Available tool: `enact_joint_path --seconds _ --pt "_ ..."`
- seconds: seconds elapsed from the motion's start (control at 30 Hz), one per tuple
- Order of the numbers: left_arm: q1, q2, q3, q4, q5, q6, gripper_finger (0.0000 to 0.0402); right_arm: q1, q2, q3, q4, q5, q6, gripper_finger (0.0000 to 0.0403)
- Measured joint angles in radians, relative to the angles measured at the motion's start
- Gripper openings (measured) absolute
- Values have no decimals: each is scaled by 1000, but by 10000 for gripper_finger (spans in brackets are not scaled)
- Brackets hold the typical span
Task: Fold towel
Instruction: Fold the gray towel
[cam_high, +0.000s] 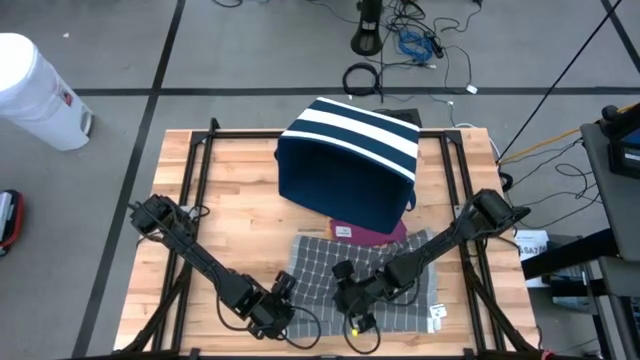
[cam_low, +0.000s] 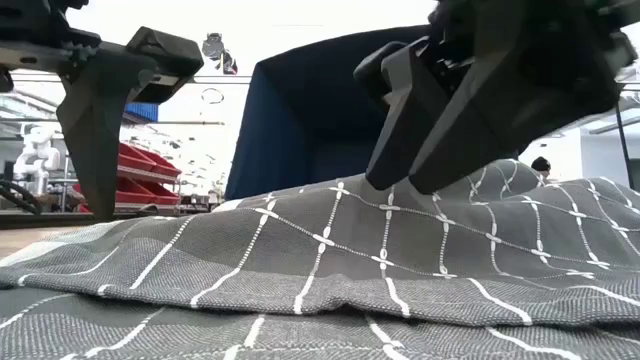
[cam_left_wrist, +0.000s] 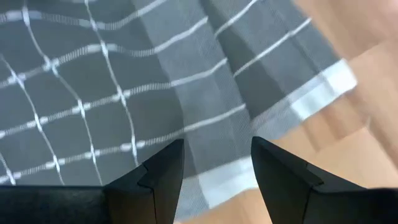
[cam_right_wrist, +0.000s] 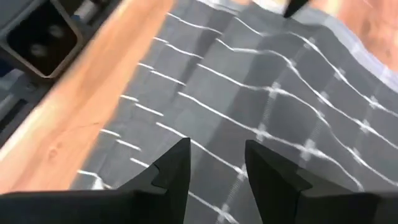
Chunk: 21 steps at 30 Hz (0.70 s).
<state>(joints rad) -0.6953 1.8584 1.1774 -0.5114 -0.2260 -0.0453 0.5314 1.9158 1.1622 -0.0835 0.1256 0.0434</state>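
A grey towel (cam_high: 372, 272) with a white grid lies rumpled on the wooden table, near its front edge. In the low view the towel (cam_low: 330, 260) rises in a soft ridge. My left gripper (cam_high: 283, 292) stands open above the towel's near left edge; the left wrist view shows its white border strip (cam_left_wrist: 311, 93) and bare wood beyond my left gripper (cam_left_wrist: 217, 146). My right gripper (cam_high: 343, 276) stands open over the towel's middle, slanting down, with nothing between its fingers (cam_right_wrist: 217, 146).
A navy bin (cam_high: 350, 155) with white stripes lies on its side behind the towel, its mouth toward the near edge. A maroon cloth (cam_high: 372, 233) shows beneath it. Black frame rails (cam_high: 190, 170) run along both table sides. A white tag (cam_high: 437, 314) lies at the towel's near right corner.
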Motion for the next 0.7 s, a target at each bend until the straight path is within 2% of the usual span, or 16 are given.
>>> enact_joint_path --seconds 0.17,0.27,0.53,0.7 --pt "-17 0 0 79 -2 44 192 22 18 1 117 -47 -85 141" --pt "-23 0 0 87 -1 46 192 22 18 2 124 -46 -92 141" --pt "-41 0 0 1 1 -76 190 20 19 2 108 -23 -74 141" --pt "-57 0 0 -40 14 -127 169 20 19 2 93 -22 -63 141"
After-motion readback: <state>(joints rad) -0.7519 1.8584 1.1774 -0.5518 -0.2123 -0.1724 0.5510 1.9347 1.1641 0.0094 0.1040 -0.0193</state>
